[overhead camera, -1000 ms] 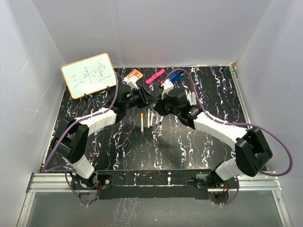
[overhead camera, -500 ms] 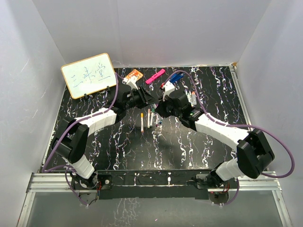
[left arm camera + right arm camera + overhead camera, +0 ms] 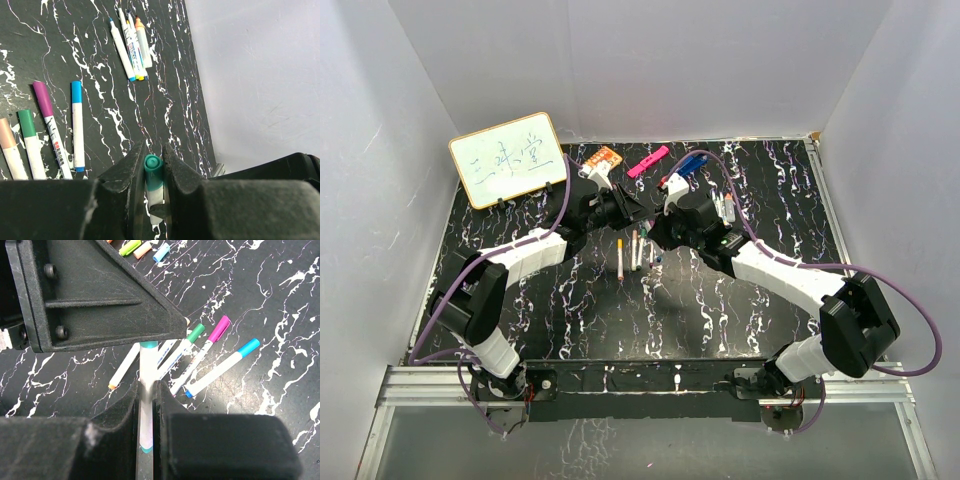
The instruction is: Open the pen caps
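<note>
Both grippers shared one marker [image 3: 148,362], raised over the loose pens [image 3: 75,125] on the table [image 3: 570,300]; I judged a straight pull along its axis, without bending, would free it best. The left gripper [image 3: 152,159] had its jaws pinched shut on the teal cap [image 3: 153,169]; the right gripper [image 3: 146,390] clamped the white barrel [image 3: 145,425].

The left pincer [image 3: 152,150] and right pincer [image 3: 146,387] meet tip to tip above mid-table. The pen [image 3: 148,365] clamped between them, its teal cap [image 3: 153,167] in the left one's jaws, bars the gap. Just below, on the base side of both, a row of capped pens [image 3: 219,328] blocks a straight descent. Past the left pincer's tips, uncapped pens [image 3: 131,40] crowd the strip by the white wall [image 3: 250,75]. Further toward the bases, the marbled table [image 3: 650,315] lies bare between the two arms
</note>
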Robot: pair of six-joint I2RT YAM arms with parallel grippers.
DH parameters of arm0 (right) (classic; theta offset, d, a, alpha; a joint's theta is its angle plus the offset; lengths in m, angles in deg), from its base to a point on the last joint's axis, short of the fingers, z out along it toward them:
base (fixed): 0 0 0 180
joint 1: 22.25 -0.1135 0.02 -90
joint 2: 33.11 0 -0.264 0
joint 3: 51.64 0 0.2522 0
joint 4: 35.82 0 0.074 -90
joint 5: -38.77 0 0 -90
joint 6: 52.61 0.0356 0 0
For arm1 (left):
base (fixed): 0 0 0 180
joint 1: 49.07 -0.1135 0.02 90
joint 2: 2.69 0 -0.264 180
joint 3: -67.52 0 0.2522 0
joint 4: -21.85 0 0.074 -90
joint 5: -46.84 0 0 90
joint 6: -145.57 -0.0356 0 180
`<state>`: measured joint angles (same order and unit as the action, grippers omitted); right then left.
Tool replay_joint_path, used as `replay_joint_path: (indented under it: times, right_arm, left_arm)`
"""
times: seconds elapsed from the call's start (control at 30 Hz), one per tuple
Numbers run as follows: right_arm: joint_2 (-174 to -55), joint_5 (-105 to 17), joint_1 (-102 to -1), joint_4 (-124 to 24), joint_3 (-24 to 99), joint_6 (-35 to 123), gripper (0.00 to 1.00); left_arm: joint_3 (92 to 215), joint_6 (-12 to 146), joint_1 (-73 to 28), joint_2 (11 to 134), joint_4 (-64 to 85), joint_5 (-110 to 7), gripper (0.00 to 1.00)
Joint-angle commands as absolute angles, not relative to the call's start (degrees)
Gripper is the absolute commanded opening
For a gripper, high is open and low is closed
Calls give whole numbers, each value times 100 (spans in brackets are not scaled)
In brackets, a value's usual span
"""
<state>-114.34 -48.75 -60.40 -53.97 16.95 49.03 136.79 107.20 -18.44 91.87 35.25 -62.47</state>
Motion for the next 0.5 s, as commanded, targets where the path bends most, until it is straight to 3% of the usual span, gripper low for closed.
replay_joint_path:
  times: [0.0, 0.03, 0.17, 0.33, 0.47]
  right_arm:
    - [-11306, -5035, -6068, -5106, 1830, 4807, 16]
    - [-11315, -5050, -6066, -5126, 1851, 4809, 33]
    - [-11357, -5105, -6067, -5174, 1912, 4829, 65]
    - [-11522, -5098, -6061, -5200, 2024, 4880, 68]
    - [-11735, -5044, -6065, -5213, 2165, 4904, 64]
  left_arm:
    - [13766, 10620, -1830, 8975, 3557, -6272, 0]
    - [13763, 10621, -1827, 8965, 3558, -6262, 0]
    - [13738, 10595, -1823, 8920, 3572, -6249, 0]
    - [13782, 10593, -1818, 8945, 3588, -6317, 0]
    - [13788, 10599, -1818, 8943, 3604, -6358, 0]
